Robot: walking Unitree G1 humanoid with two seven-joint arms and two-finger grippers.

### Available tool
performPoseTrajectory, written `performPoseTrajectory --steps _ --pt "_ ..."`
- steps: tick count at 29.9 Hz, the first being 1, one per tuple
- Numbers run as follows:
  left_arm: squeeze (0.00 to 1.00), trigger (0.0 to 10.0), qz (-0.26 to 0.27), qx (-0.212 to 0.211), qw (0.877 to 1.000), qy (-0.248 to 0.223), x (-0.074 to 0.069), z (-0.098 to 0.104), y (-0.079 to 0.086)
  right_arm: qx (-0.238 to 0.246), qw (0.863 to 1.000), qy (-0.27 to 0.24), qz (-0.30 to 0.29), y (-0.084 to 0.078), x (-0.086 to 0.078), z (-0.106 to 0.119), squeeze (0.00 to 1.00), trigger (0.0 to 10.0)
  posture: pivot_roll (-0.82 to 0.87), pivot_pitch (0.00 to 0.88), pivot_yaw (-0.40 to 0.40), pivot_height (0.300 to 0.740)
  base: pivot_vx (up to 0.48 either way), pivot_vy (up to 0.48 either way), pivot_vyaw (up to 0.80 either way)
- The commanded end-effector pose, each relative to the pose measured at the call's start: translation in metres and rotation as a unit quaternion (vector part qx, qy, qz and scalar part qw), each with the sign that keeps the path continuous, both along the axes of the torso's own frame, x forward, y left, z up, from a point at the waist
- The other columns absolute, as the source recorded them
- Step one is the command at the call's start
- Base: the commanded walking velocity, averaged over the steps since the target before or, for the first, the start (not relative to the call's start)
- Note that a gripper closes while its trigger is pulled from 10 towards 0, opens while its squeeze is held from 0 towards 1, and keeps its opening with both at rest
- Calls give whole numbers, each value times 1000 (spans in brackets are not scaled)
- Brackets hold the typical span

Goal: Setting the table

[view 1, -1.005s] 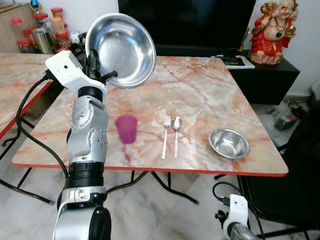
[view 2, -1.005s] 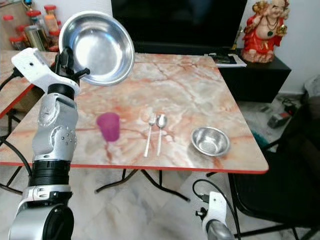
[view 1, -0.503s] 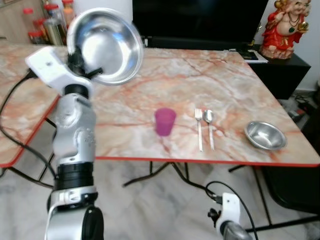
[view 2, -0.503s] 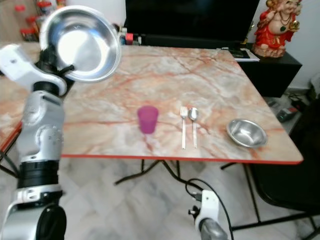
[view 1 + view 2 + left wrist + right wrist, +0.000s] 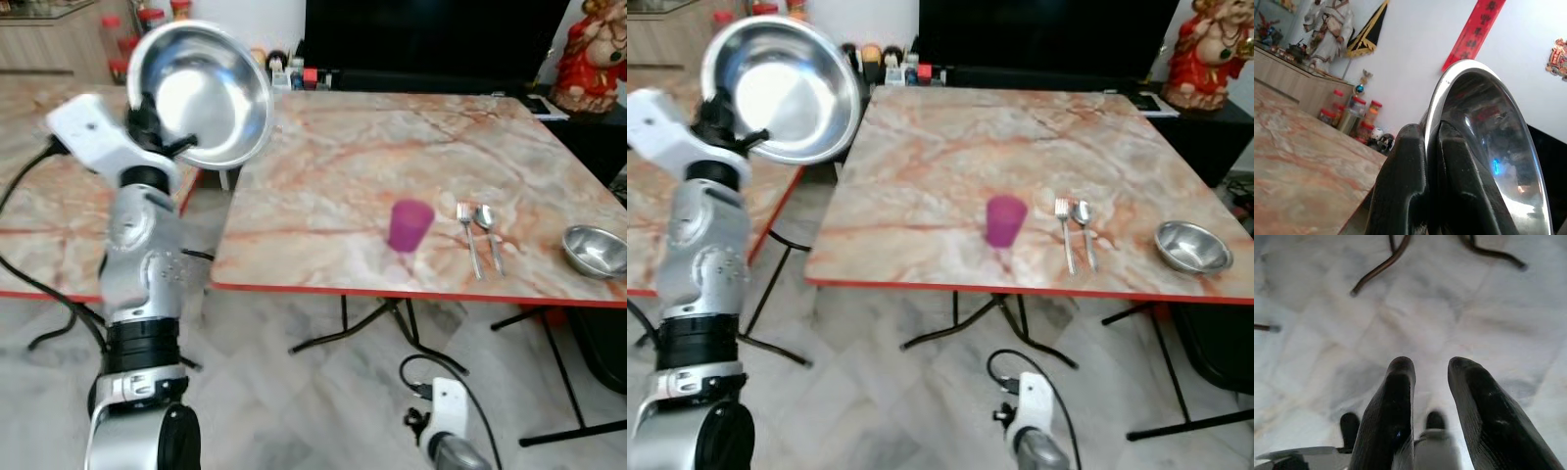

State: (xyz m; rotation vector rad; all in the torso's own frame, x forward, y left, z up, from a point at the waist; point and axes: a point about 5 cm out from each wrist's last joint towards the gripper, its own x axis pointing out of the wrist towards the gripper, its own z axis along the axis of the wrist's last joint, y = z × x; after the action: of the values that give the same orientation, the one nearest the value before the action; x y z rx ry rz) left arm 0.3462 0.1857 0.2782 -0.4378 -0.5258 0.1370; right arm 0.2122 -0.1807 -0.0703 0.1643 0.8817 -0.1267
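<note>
Currently your left pincer (image 5: pixel 165 142) pinches the rim of the large steel bowl (image 5: pixel 203 93), held high and tilted, off the left edge of the desk (image 5: pixel 323 186). On that desk, a purple cup (image 5: pixel 409 225) stands near the front edge; fork (image 5: pixel 469 238), spoon (image 5: pixel 489 235) and small steel bowl (image 5: pixel 595 250) lie rightward. You're mid-carry; next, carry the big bowl further left, toward the other table. Your right pincer (image 5: pixel 1431 382) hangs idle, slightly spread, over the floor.

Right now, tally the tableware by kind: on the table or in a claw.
Steel bowls: 2, large bowl gripped at its rim by the left claw, small bowl on the table
Pink cup: 1
Fork: 1
Spoon: 1
Total: 5
</note>
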Motion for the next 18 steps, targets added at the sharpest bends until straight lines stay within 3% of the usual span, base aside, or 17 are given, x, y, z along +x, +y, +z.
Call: performPoseTrajectory --steps 1,18 --pt "0 10000 -20 4 1000 -13 0 7 -14 -9 1000 1 -15 -11 -3 0 0 10000 4 0 -42 728 0 480 0" --pt "0 10000 -18 16 1000 19 2 -6 -12 -11 1000 -4 -13 -13 -2 1 0 10000 7 0 -51 728 0 480 0"
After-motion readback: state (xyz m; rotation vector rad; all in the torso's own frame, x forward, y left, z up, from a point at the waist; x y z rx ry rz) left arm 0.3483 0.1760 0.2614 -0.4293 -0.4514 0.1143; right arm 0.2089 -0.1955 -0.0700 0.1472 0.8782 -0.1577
